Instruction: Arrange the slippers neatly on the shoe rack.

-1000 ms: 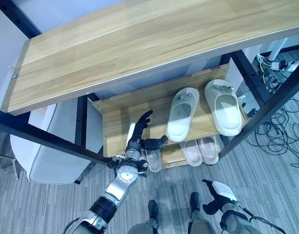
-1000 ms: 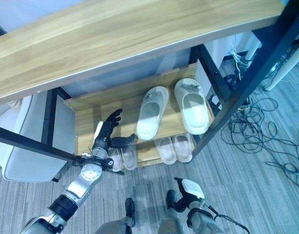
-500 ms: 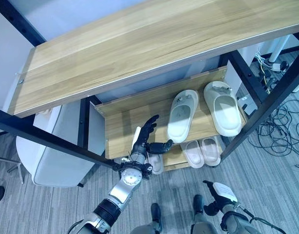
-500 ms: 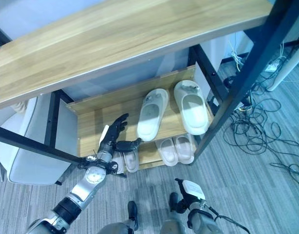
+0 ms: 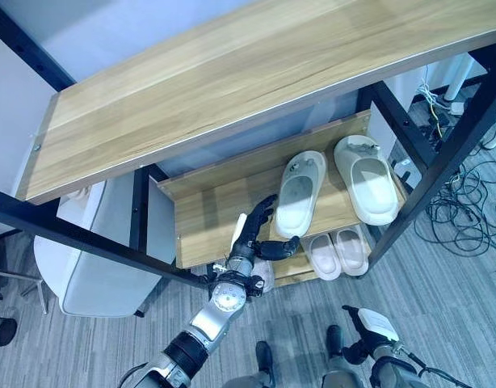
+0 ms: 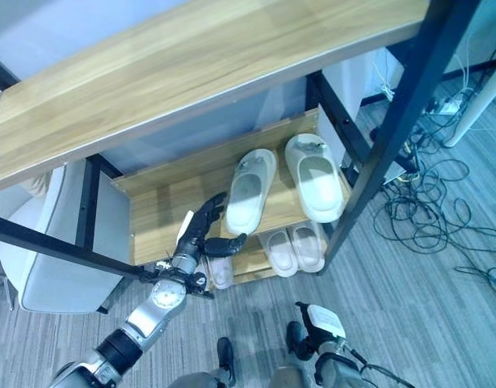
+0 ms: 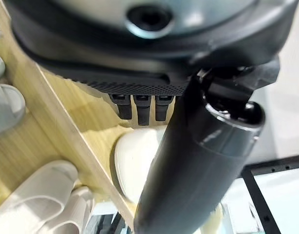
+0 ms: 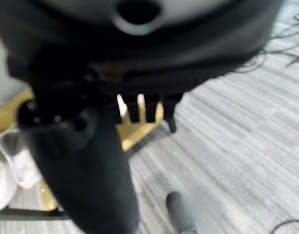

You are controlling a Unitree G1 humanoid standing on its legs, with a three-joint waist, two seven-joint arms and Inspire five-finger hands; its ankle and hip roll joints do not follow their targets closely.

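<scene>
left hand now sits nearer the slippers, fingers spread, holding nothing. slippers lie at its 2 o'clock on the rack. right hand hangs low, seemingly empty.

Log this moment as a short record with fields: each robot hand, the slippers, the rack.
left robot hand: open, fingers spread, over the middle shelf beside the left green slipper
right robot hand: low over the carpet, holding nothing
right green slipper: on the middle shelf, apart from its mate
pale pair: on the bottom shelf
top board: bare wood
</scene>
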